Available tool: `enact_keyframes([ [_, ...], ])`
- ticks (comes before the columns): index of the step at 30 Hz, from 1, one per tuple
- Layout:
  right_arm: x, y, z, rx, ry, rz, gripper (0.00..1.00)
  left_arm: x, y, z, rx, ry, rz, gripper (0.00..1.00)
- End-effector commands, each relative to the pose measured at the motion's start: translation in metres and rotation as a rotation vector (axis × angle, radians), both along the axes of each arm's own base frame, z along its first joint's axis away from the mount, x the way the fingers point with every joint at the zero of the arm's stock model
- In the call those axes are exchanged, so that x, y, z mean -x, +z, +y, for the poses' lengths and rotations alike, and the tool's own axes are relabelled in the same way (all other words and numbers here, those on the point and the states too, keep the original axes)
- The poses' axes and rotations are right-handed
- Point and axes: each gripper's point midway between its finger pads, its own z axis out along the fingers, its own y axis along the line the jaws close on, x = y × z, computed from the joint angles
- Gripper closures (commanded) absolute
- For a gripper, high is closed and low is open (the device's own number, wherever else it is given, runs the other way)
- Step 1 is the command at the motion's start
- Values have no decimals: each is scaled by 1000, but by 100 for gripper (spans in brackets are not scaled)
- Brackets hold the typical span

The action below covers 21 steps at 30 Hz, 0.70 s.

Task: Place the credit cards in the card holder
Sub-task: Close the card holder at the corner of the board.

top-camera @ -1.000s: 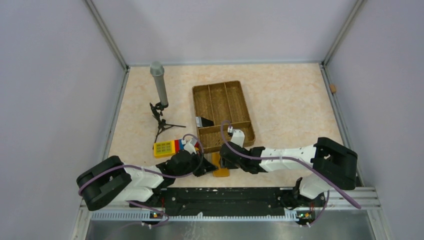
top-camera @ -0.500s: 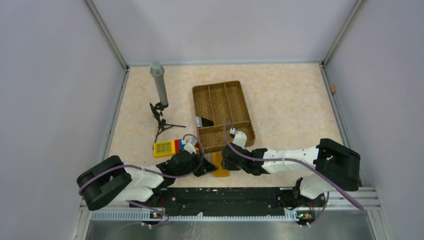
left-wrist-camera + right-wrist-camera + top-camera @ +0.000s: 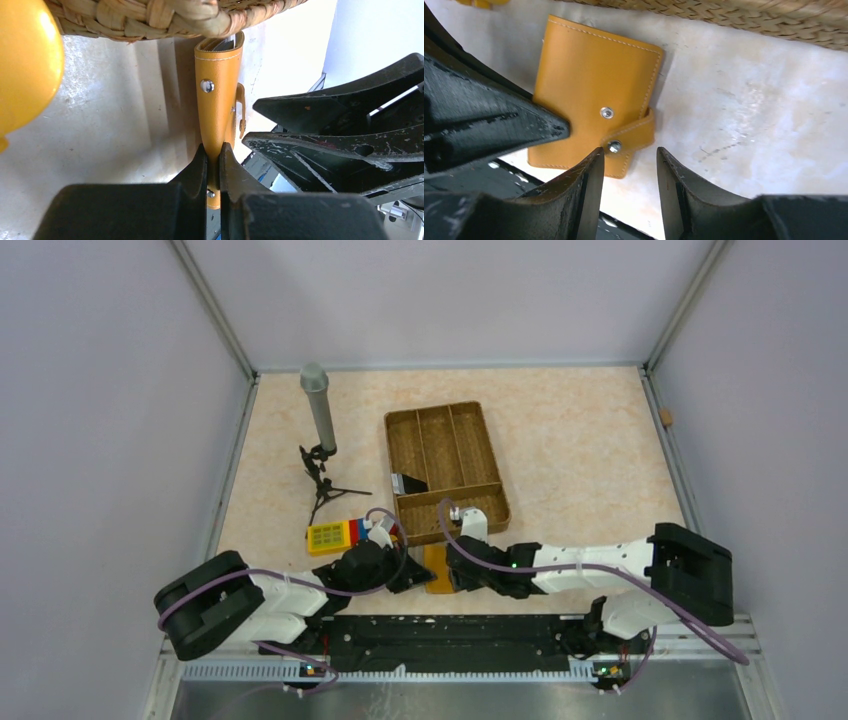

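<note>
Your left gripper (image 3: 213, 152) is pressed together on the near left edge of the holder (image 3: 594, 85), pinching the folded leather between its fingertips. The holder is held with its left side tilted up off the table (image 3: 580, 440), at the near edge, between your two grippers and just near of the woven tray (image 3: 496, 465); its far end almost touches the tray's near wall. It is folded shut, tan side up. The tab (image 3: 634, 131) wraps round from its right edge, and the tab's snap sits just near of the stud (image 3: 607, 112) on the face, not over it. Your right gripper (image 3: 629, 150) hangs low over that tab with its jaws spread and nothing between them, one fingertip on each side of the tab's end.
</note>
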Motion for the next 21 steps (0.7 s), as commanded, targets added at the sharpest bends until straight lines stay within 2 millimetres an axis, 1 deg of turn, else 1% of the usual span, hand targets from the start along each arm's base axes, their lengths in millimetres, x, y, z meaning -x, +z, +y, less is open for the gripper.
enact_keyframes([
  [1,-4,22,-10,73,75,-76,58,7,-49,34,-209,49,55,100],
  [4,0,20,-10,80,114,-72,58,7,-49,33,-208,46,58,100],
  [8,1,25,5,15,177,-98,55,7,-49,32,-207,40,61,100],
  [12,-5,30,16,14,201,-123,55,7,-50,31,-209,40,63,100],
  [21,-17,28,31,-22,214,-122,57,8,-51,31,-213,36,69,100],
])
